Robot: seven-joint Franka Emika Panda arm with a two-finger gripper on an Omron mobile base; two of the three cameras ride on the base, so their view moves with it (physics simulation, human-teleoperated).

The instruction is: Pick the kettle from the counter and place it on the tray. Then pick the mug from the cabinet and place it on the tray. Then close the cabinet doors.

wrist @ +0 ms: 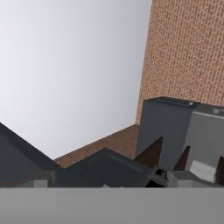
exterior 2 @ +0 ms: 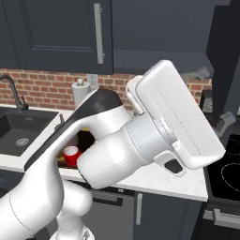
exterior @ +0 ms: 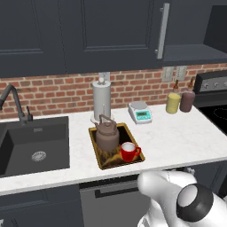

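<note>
The kettle (exterior: 107,133) and the red mug (exterior: 129,151) both sit on the tray (exterior: 95,148), which lies on the bench (exterior: 177,137) just right of the sink (exterior: 35,144); the mug is at the tray's near right corner, close beside the kettle. In the right base view the mug (exterior 2: 71,155) peeks out beneath the arm. What seems left is closing the cabinet doors.

The door with the bar handle (exterior: 162,30) reads as shut or nearly so in the left base view. Further right a panel (exterior 2: 225,61) stands edge-on past the cabinet shelf (exterior: 190,54), probably a door not yet swung in. The jaws stand wide and hold nothing; the hand view looks up at a pale wall and brick, so I cannot tell how near they are to that door.

Risks, as I judge them: the arm is folded high and bulky in front of the cabinet, so a push begun from a poor angle could slide off the door edge or jam it against the shelf. A wide swing down could clip the tall paper-towel cylinder (exterior: 101,99) behind the tray, or the two bottles (exterior: 180,99) by the wall to the right. The small scale (exterior: 140,111) lies between them, low and less exposed. The stove (exterior: 215,99) at far right limits room on that side.
</note>
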